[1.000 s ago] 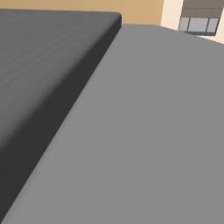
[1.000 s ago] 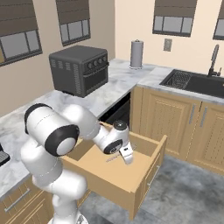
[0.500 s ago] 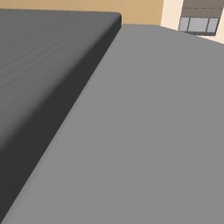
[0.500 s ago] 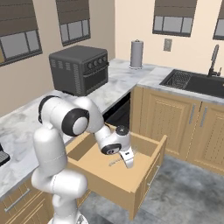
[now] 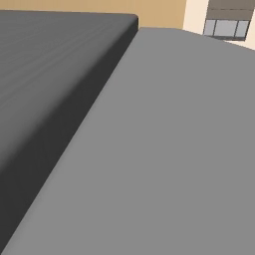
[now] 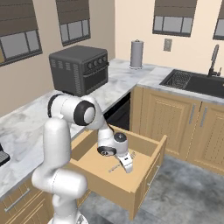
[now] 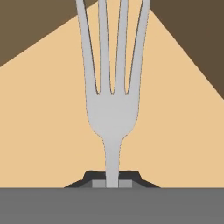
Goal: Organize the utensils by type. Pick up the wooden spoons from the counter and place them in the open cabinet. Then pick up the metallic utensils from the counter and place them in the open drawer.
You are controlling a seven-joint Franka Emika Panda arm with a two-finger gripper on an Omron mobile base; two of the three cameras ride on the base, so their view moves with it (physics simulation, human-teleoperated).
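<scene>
Kitchen corner, beige walls, windows with dark blinds. Marbled counter (image 6: pixel 26 124) runs along the left wall and turns toward a dark sink (image 6: pixel 192 82) with a faucet (image 6: pixel 214 54). On the counter: black toaster oven (image 6: pixel 78 68), grey paper towel roll (image 6: pixel 136 54) further back. Light-wood cabinet fronts (image 6: pixel 168 116) with silver bar handles below. Grey floor (image 6: pixel 188 192).

Open drawer (image 6: pixel 131 188) pulled out under the counter, plain tan inside. White arm bends down into it; gripper (image 6: pixel 127 165) is low over the drawer floor. Metal fork (image 7: pixel 113 83) is clamped by its handle between the fingers (image 7: pixel 94 178), tines pointing away from the hand, tan drawer floor behind it with darker drawer walls at the upper corners of the hand view. In the right base view the fork (image 6: pixel 116 166) is a thin grey sliver just beside the gripper.

Versus a second ago: the arm's shoulder and elbow swung right and upward, the gripper stayed in about the same spot in the drawer, the fork is still held.

Left base view is blocked by a large grey and dark surface close to the lens, can't tell what it is; a bit of window (image 5: pixel 226 25) at the top right. Whether the fork touches the drawer floor is unclear. Fork handle end hidden by the fingers.
</scene>
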